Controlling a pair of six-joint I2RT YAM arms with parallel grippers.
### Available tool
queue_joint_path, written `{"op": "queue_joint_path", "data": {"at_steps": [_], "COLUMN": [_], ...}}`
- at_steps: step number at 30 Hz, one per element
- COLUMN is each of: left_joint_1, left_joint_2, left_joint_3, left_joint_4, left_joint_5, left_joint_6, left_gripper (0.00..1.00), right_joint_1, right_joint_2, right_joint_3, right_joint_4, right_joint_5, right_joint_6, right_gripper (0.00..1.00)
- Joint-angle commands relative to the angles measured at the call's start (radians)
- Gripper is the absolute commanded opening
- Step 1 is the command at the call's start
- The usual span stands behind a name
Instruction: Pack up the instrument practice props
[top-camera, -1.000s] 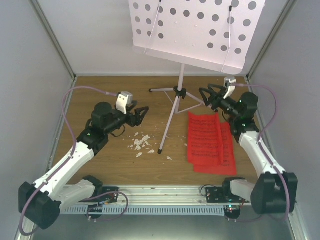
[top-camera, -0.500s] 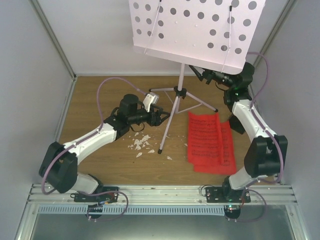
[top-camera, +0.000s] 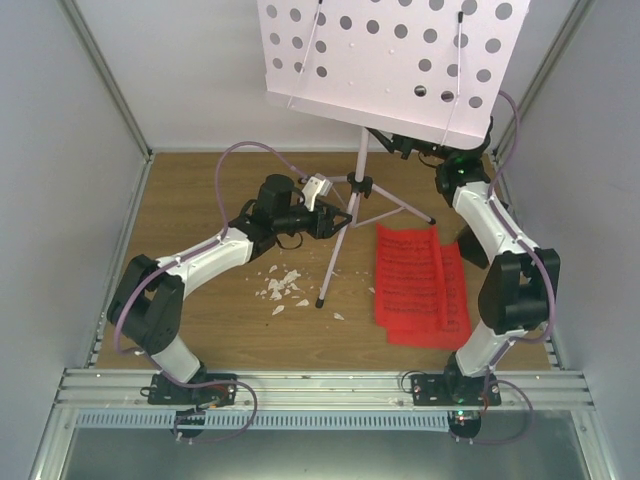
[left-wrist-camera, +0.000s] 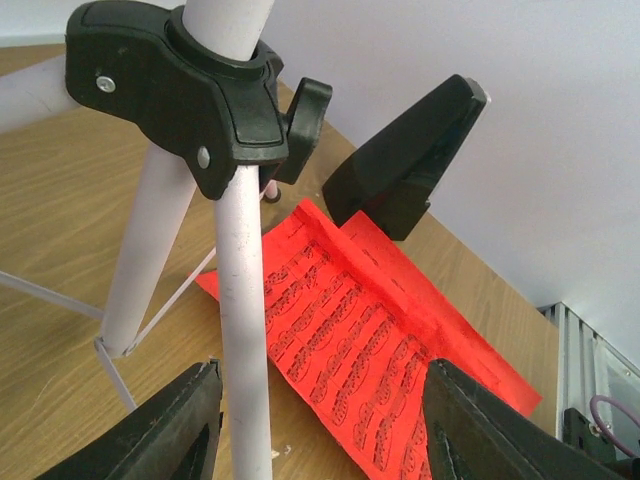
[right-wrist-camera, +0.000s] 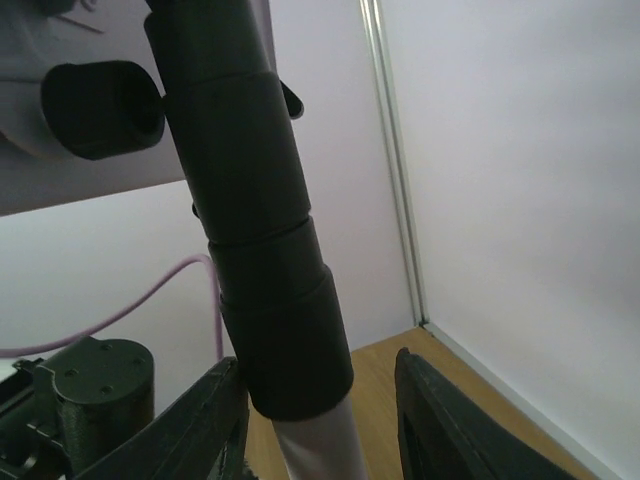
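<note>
The left fingers (left-wrist-camera: 178, 432) sit open around a leg (left-wrist-camera: 243, 330) of the stand (top-camera: 390, 60), and the right fingers (right-wrist-camera: 440, 420) sit open around its pole (right-wrist-camera: 272, 290) higher up, ready to squeeze and hold it steady.

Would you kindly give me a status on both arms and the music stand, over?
Left gripper jaws open astride a tripod leg. Right gripper jaws open around the stand's black collar. Red sheets beside, not blocking.
</note>
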Motion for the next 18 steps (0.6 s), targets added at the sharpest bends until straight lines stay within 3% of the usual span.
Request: {"op": "queue_joint_path", "data": {"at_steps": [1, 9, 18], "left_joint_1": [-0.002, -0.003, -0.020], "left_joint_2": [0.033, 0.075, 0.105], "left_joint_3": [0.049, 0.081, 0.089], "left_joint_4": [0.048, 0.020, -0.012], "left_joint_5": [0.023, 0.028, -0.071], "left_joint_6": [-0.010, 0.008, 0.027], "left_gripper": [0.56, 0.47, 0.57], "right_joint_1": [0.016, 0.030, 0.039], "right_joint_2": [0.045, 0.085, 0.098], "right_joint_3": [0.056, 0.111, 0.127], "right_joint_4": [-0.018, -0.070, -0.084], "right_joint_5": [-0.037, -0.081, -0.088], "right_joint_6": [0.002, -0.021, -0.031], "right_gripper": [0.40, 0.39, 0.32]}}
